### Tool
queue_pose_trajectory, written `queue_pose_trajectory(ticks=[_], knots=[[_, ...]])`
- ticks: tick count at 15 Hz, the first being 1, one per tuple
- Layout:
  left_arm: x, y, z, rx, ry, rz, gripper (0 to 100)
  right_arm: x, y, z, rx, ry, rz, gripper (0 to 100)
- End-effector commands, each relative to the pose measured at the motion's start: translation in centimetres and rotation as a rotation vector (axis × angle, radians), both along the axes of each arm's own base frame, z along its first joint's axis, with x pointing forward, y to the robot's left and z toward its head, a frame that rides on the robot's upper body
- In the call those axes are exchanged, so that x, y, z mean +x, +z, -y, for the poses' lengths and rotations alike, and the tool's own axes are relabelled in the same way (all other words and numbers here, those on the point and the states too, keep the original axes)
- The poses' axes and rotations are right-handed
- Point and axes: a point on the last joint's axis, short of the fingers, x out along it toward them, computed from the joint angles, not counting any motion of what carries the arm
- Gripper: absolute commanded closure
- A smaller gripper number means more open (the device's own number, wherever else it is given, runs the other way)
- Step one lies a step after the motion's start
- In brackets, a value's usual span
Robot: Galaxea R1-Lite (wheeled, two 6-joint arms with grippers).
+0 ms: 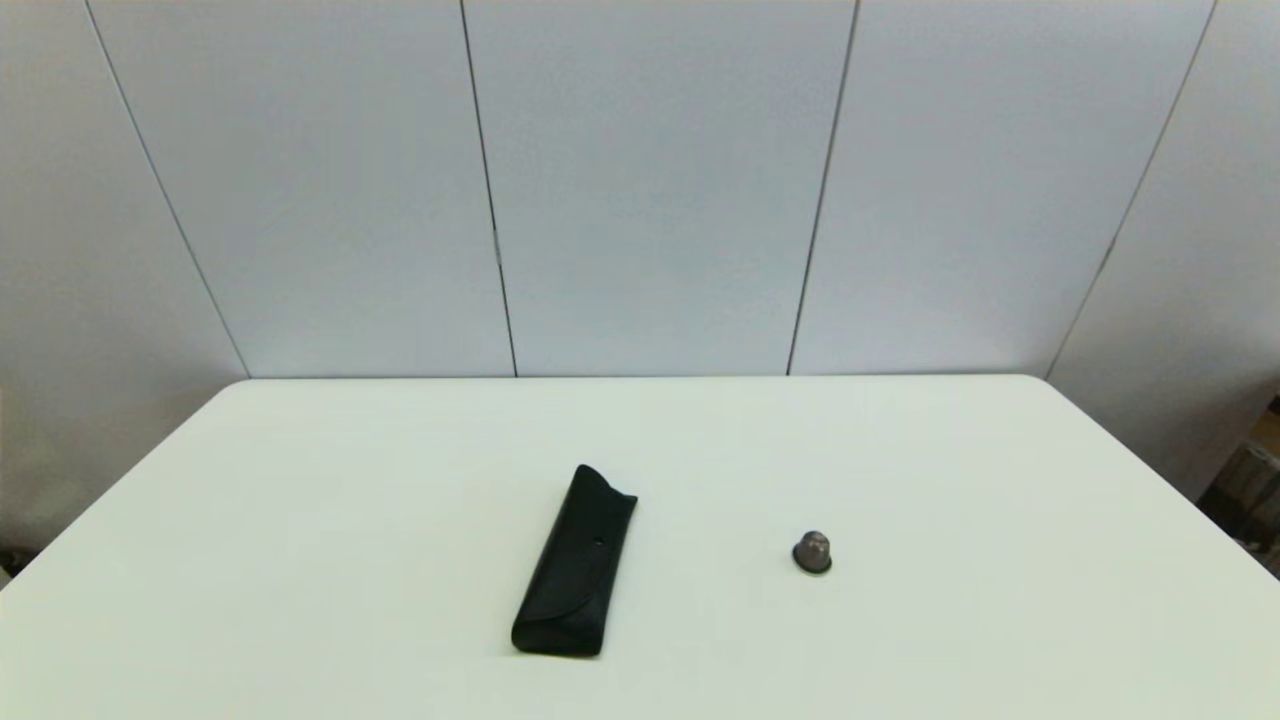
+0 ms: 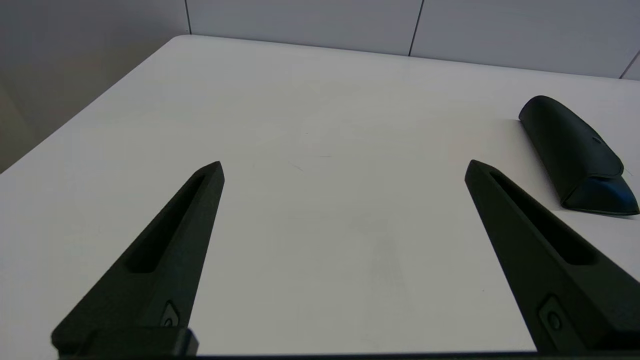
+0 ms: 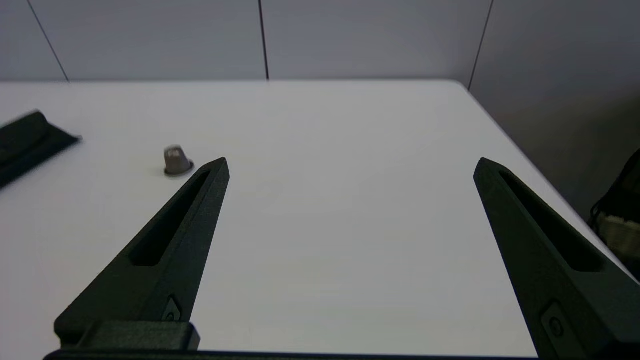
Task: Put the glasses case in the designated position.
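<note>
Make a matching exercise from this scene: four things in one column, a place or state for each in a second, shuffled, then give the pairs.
Things:
1. case
2. knob
3. left hand
4. table

Place or state:
A. small, grey, on the robot's right of the black pouch
B. white, bearing both objects
C. open, empty, over bare tabletop
D. long, black, lying flat, flap shut

Pairs: 1-D, 2-A, 3-C, 4-B
</note>
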Motion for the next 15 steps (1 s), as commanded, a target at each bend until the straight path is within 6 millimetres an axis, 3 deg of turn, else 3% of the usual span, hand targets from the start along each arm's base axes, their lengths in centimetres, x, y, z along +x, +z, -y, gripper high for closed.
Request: queue_pose_trajectory(ticks=[1, 6, 12, 15], knots=[[0.0, 0.0, 0.0, -0.001, 0.0, -0.002, 0, 0.6, 4.7, 0.1, 0.008, -0.011, 0.016, 0], [0.0, 0.0, 0.0, -0.001, 0.0, -0.002, 0, 2.3, 10.2, 0.1, 0.008, 0.01, 0.024, 0], [0.0, 0.0, 0.0, -0.001, 0.0, -0.002, 0, 7.4, 16.4, -0.2, 0.006, -0.025, -0.03, 0], [0.0, 0.0, 0.0, -0.001, 0.0, -0.002, 0, 10.0, 18.3, -0.4, -0.035, -0.05, -0.054, 0]])
